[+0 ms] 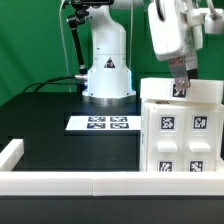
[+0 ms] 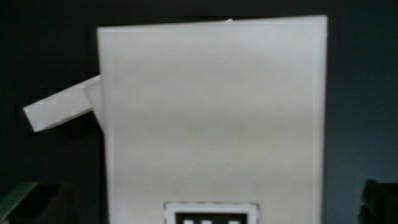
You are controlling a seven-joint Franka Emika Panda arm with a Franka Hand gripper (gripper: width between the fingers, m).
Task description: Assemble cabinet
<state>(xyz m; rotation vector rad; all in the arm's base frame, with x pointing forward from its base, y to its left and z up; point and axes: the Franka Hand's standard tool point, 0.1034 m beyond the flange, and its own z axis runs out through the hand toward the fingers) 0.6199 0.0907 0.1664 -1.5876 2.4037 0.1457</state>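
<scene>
1. One cabinet [image 1: 182, 135], a big white box, stands upright on the black table [image 1: 50, 110] at the exterior view's right, just behind the front rail [image 1: 70, 181].
2. Its near face carries square tags [image 1: 168, 125] set in rows.
3. The gripper [image 1: 180, 88] hangs at the cabinet's top edge, pointing down. The exterior view does not show whether it touches the box.
4. In the wrist view the cabinet's plain white face fills the middle, with one tag [image 2: 210, 212] at its edge. A narrow white piece of rail on the table shows at a slant past one side.
5. Claw released: the fingers [image 2: 25, 204] show as dim dark shapes well apart, one on each side of the box, and neither is seen pressing on it.
6. The marker board [image 1: 103, 123] lies flat before the robot base [image 1: 106, 72], apart from the cabinet on the exterior view's left.
</scene>
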